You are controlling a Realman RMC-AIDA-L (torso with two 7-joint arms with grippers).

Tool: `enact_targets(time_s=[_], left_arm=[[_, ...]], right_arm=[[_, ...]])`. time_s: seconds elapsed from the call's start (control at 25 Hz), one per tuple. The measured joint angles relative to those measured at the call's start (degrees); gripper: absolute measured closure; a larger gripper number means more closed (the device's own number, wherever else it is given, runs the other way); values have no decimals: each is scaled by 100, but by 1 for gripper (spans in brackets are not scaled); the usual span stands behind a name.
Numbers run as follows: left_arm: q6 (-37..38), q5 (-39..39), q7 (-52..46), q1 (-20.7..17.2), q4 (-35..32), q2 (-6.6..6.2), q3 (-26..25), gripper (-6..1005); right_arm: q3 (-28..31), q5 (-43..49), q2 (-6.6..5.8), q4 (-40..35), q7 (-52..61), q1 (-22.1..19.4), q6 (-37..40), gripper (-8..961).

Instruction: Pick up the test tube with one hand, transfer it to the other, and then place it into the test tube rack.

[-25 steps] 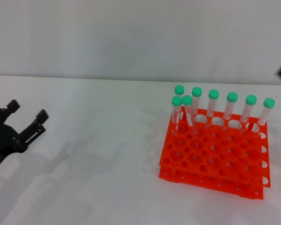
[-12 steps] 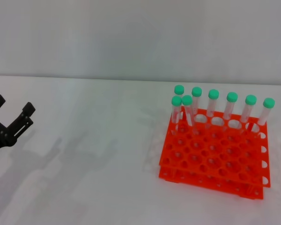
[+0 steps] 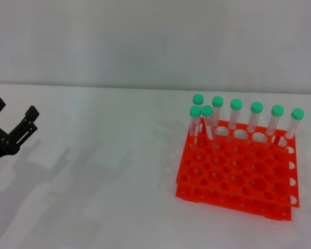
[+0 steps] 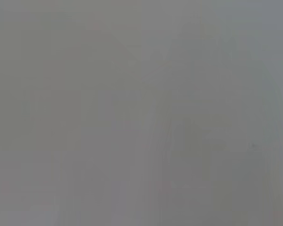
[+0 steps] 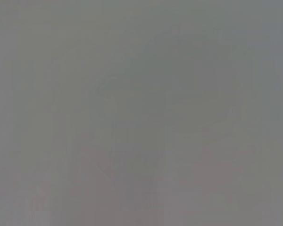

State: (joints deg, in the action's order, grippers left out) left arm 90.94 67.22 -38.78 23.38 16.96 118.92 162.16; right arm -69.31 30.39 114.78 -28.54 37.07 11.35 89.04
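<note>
Several clear test tubes with green caps (image 3: 236, 104) stand upright in the back rows of the orange test tube rack (image 3: 223, 199) at the right in the head view. They look alike and I cannot tell them apart. No tube lies on the table. My left gripper (image 3: 14, 108) is open and empty at the far left edge, well away from the rack. My right gripper is out of view. Both wrist views show only plain grey.
The rack stands on a white table (image 3: 103, 171) with a pale wall behind it. Most of the rack's holes hold no tube.
My left gripper has drawn back toward the left edge, still open. The dark tip of the right arm seen at the right edge a second ago has gone out of view.
</note>
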Motion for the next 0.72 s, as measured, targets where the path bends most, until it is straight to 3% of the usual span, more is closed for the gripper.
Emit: enact_targets(time_s=[0.72], left_arm=[[-100, 157, 249, 67, -287, 17, 0, 123]], right_arm=[[239, -9, -12, 391, -241, 281, -71, 154]])
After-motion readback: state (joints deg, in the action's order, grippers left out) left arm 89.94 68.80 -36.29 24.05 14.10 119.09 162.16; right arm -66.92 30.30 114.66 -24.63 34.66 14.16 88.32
